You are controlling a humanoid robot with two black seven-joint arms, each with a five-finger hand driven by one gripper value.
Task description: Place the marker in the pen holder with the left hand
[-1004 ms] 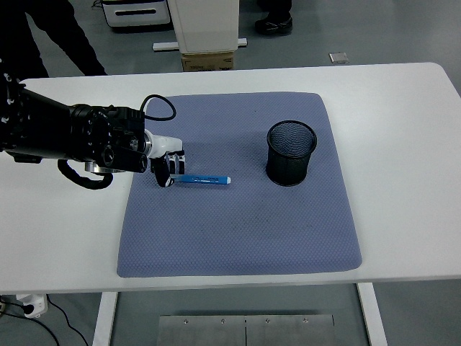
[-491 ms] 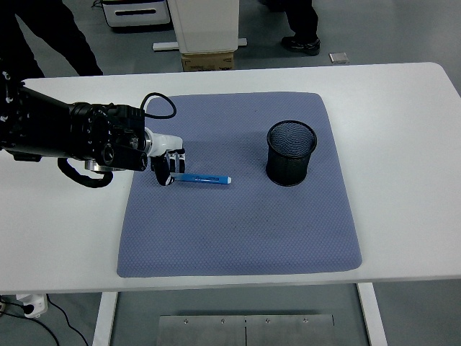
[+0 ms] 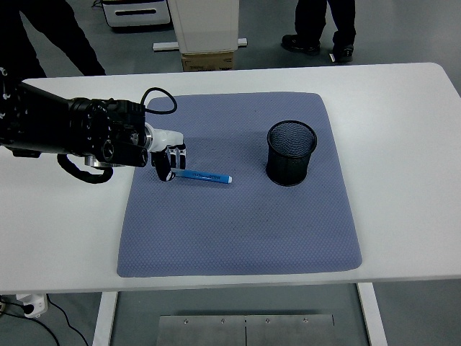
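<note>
A blue marker (image 3: 204, 176) lies nearly level over the blue-grey mat (image 3: 238, 216), its tip pointing right. My left hand (image 3: 167, 162) is curled around the marker's left end, near the mat's left edge. The black mesh pen holder (image 3: 291, 152) stands upright on the mat's right half, well to the right of the marker. From this height I cannot tell whether the marker touches the mat or hangs just above it. My right arm does not show.
The mat lies on a white table (image 3: 403, 130). A black cable (image 3: 160, 101) loops above my left wrist. People's legs (image 3: 325, 25) and a white cabinet (image 3: 205, 25) stand beyond the table's far edge.
My left hand and the marker have shifted slightly up and away from the near edge. A person behind the table has walked to the right.
</note>
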